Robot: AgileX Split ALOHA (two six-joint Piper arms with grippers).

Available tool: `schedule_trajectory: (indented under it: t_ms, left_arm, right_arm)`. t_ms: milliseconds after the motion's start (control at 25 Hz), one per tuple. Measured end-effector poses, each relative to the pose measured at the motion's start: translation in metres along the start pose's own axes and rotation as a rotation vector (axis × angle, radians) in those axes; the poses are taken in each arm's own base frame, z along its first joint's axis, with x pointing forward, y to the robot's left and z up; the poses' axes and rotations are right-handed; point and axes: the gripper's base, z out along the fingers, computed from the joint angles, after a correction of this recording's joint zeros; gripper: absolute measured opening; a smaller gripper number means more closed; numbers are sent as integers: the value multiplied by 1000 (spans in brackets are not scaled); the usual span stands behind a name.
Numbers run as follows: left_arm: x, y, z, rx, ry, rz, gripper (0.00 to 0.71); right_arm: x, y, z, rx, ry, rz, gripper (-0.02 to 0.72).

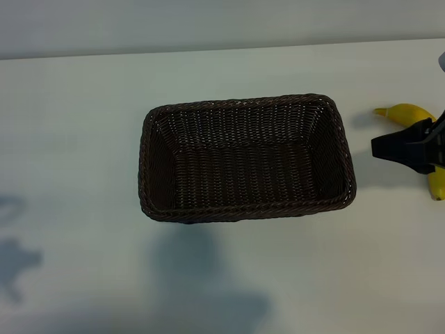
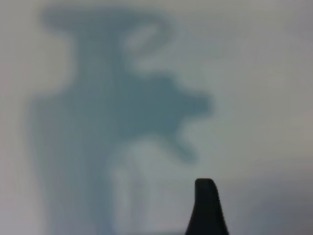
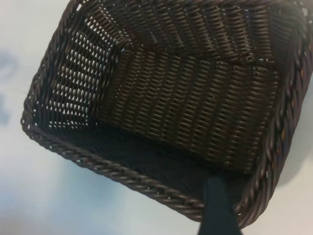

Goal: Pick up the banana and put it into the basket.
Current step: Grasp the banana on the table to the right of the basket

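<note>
Though unlabelled, banana beside basket.

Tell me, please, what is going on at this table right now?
The right gripper is at the exterior view's right edge, over the banana, which lies on the table to the right of the basket. It does not grip the banana. The basket holds nothing, so the banana has not yet gone in. The left arm is out of the exterior view; its wrist camera shows one fingertip above bare table and its own shadow.
</note>
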Motion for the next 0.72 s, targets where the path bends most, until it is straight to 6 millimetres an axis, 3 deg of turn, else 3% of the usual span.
schedule_trajectory:
  t_ms: [240,480,720]
  left_arm:
    - [27,-1,16,0,-2,0,545]
    - [39,-2,3,-5,-128,-1,545]
    - [64,-3,-18,-15,-355,-2,545]
  right_arm:
    - [0,0,0,1,-1,0,470]
    - [0,-1,0,6,-4,0,470]
    - [-2,-3,0,28,-18,23,470]
